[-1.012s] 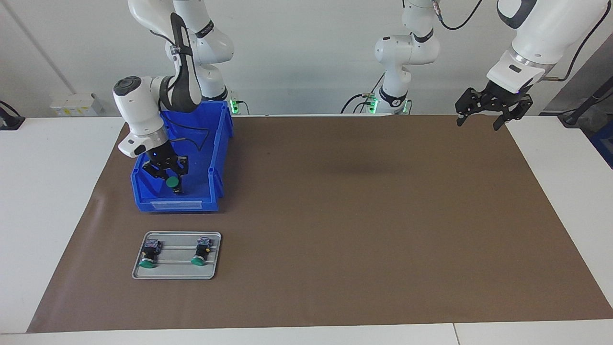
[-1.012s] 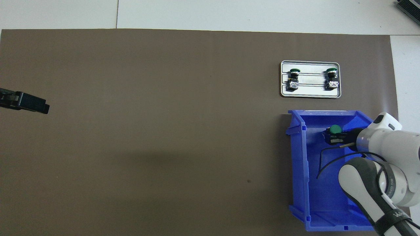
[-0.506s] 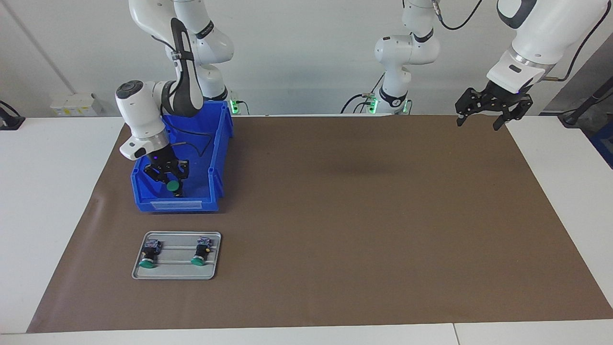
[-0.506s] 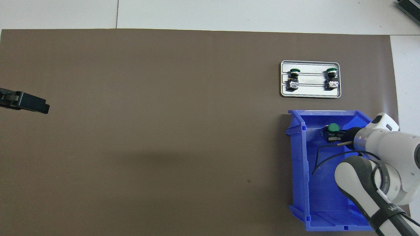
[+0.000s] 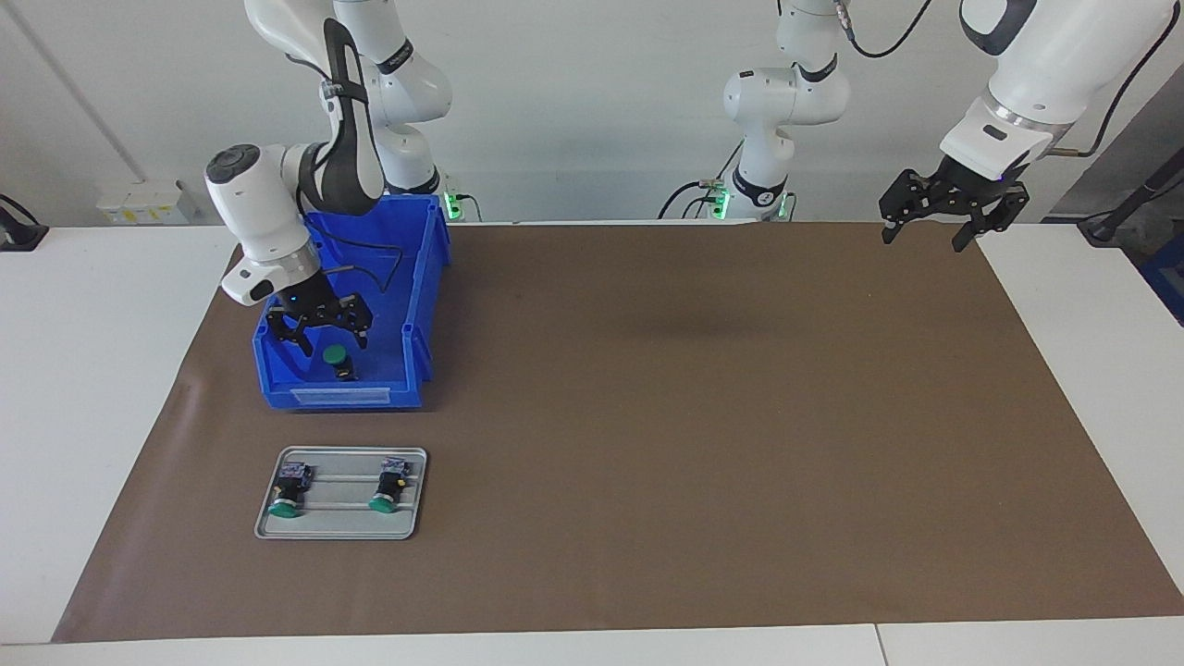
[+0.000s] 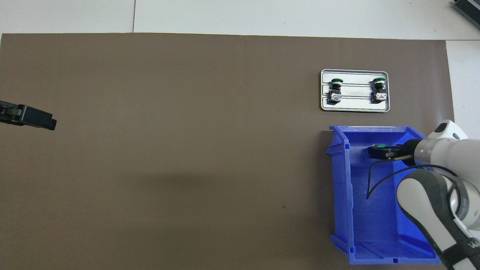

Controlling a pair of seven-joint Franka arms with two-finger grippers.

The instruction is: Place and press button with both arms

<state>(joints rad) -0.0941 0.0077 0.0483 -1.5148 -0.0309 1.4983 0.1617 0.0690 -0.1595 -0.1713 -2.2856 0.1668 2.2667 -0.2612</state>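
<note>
One green-capped push button is lying inside the blue plastic bin at the left of the facing view, and the right gripper is hanging just above it with fingers spread. The left gripper is waiting at the upper right, also spread and holding nothing.

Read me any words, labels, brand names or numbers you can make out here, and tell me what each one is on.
Right arm, dark band with white lettering: too small to read.
Blue bin, pale label strip on its front wall: nothing readable.
Nothing else carries readable text.
</note>
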